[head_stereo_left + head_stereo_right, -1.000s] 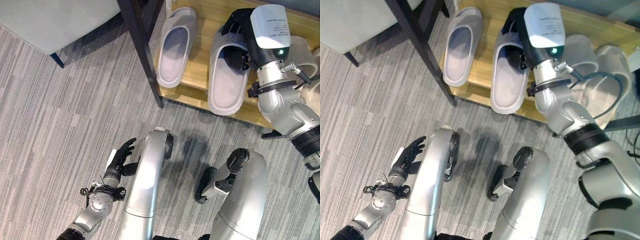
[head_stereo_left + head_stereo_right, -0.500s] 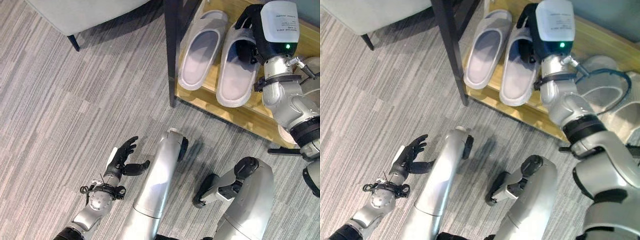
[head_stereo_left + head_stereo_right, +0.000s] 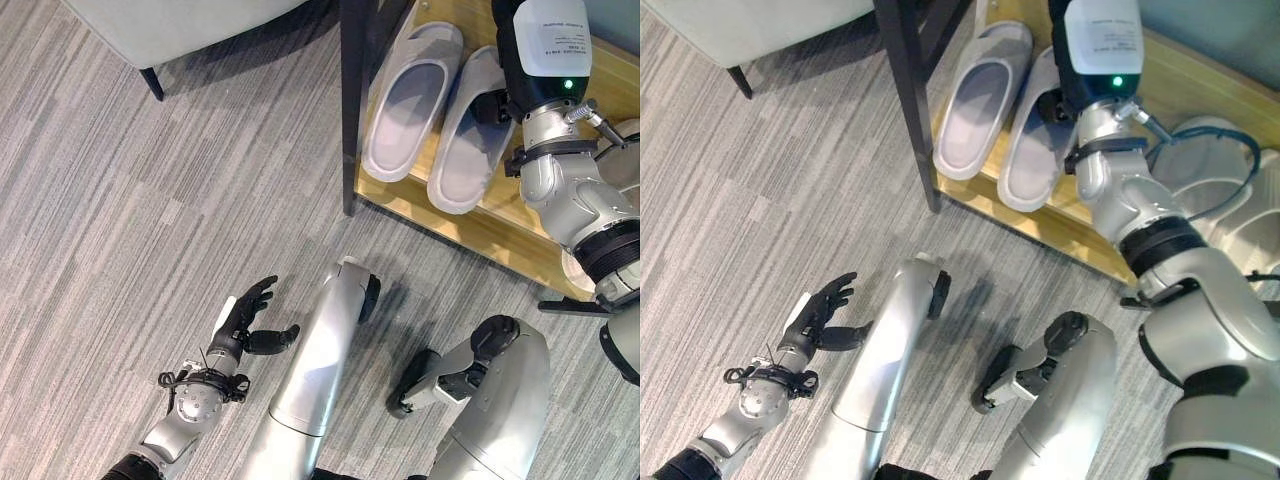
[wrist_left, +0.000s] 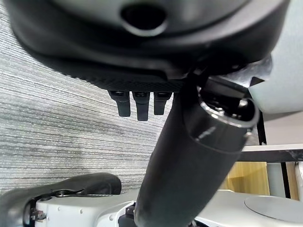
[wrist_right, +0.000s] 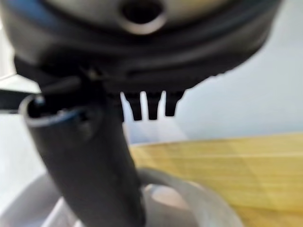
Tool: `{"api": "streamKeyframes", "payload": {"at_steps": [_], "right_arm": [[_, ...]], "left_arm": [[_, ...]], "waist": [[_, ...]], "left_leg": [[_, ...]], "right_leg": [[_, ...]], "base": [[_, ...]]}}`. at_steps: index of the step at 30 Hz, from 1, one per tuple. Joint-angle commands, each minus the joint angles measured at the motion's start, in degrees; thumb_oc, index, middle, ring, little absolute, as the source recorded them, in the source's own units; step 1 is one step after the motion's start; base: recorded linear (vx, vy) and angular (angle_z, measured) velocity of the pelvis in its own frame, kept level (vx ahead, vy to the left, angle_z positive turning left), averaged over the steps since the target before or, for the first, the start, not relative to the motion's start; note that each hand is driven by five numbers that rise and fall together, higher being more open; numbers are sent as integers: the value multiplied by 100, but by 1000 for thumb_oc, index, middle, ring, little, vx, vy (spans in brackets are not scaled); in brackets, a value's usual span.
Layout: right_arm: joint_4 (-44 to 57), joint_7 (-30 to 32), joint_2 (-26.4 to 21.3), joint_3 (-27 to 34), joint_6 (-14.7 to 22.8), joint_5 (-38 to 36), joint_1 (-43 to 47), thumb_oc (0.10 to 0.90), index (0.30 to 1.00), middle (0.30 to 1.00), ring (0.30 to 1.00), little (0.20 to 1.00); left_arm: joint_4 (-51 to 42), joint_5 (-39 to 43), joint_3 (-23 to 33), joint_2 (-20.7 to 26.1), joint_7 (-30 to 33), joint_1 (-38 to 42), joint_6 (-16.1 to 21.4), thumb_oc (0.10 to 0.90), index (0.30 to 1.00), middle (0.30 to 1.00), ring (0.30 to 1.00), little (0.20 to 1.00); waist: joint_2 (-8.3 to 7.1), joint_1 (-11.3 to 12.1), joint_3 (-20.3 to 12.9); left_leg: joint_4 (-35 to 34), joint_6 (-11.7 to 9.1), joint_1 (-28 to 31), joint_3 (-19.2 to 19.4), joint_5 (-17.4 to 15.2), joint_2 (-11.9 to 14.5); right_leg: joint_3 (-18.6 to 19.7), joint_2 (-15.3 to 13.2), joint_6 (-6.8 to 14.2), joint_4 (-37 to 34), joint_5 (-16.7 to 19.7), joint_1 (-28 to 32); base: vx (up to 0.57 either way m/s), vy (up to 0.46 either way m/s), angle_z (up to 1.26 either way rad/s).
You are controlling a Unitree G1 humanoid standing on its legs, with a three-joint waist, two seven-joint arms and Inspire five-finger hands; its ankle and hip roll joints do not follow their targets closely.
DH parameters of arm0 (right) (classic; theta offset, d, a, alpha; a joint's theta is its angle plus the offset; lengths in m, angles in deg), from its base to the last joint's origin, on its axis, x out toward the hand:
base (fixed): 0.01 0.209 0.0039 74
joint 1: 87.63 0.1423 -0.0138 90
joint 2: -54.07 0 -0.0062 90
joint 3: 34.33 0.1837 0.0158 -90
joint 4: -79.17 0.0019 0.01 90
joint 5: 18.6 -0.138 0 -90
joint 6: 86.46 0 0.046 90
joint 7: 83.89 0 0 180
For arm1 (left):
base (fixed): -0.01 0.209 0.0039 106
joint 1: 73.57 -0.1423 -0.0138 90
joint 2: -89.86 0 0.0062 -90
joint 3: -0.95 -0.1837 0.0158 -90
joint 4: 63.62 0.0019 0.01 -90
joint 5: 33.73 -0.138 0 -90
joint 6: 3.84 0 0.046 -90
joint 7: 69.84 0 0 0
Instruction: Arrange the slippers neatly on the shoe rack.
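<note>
At upper right of the head views, on the wooden shelf of the shoe rack (image 3: 470, 225) – a pale grey pair, lying lengthwise, heels toward the lower left. Compared with a second ago: closer together, the gap between left slipper (image 3: 405, 105) and right slipper (image 3: 468, 150) now shut, sides touching or nearly so. Also pushed deeper, the right slipper's heel no longer hanging past the shelf's front edge as it did then. Against half a second ago, only a slight change of angle in the right slipper; the whole picture shifted a little as well, so partly camera movement.

Right hand (image 3: 493, 103) at the toe end of the right slipper, against its strap. Seen from its own wrist: fingers (image 5: 150, 108) straight and spread narrow, not curled, the thumb reaching out over the slipper's pale rim – touching or just above it, hard to tell which. Nothing clasped.

Left hand (image 3: 245, 315) at lower left above the striped carpet (image 3: 120, 230), fingers relaxed and apart, holding nothing.

Further right on the rack, more pale slippers (image 3: 1200, 160). Just left of the pair, the rack's dark post (image 3: 352, 100).
</note>
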Motion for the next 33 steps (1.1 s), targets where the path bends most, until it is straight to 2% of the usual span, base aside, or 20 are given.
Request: {"api": "streamKeyframes", "payload": {"at_steps": [1, 7, 19, 24, 25, 33], "right_arm": [[737, 259, -298, -53, 215, -139, 989, 800, 900, 900, 900, 900], [1151, -271, -402, -292, 466, -647, 986, 800, 900, 900, 900, 900], [1474, -795, -681, -903, 714, -1032, 1173, 800, 900, 900, 900, 900], [1943, -812, -857, -905, 831, -1117, 1183, 800, 900, 900, 900, 900], [2419, -795, -1020, -799, 928, -1140, 1104, 800, 900, 900, 900, 900], [3179, -786, -1303, -546, 975, -1093, 953, 800, 900, 900, 900, 900]], "left_arm": [[-819, 59, -26, 142, 38, -184, 479, 800, 900, 900, 900, 900], [-804, 86, 117, 207, -15, -262, 403, 800, 900, 900, 900, 900], [-779, 91, 339, 306, -66, -410, 350, 800, 900, 900, 900, 900], [-759, 25, 408, 281, -62, -450, 339, 800, 900, 900, 900, 900], [-757, -23, 490, 249, -76, -474, 319, 800, 900, 900, 900, 900], [-751, -112, 584, 187, -80, -493, 285, 800, 900, 900, 900, 900]], "waist": [[139, 171, -205], [22, 63, -205], [-112, -59, -205], [-169, -100, -205], [-194, -143, -205], [-290, -225, -205]], "left_leg": [[223, -237, 231, -250, -1365, 188], [254, -251, 231, -208, -1350, 268], [227, -265, 231, -143, -1292, 348], [202, -259, 231, -94, -1287, 385], [208, -254, 231, -66, -1297, 401], [214, -233, 231, 0, -1308, 452]], "right_leg": [[0, 231, -530, 309, 332, -225], [120, 301, -524, 399, 344, -385], [248, 359, -526, 436, 368, -539], [282, 356, -511, 423, 389, -572], [291, 366, -507, 413, 401, -593], [359, 406, -469, 417, 393, -649]], "base": [[-11, 10, -8], [-23, 6, -11], [-22, 11, -6], [-5, 1, -2], [-12, 11, -5], [-2, 9, -4]]}}
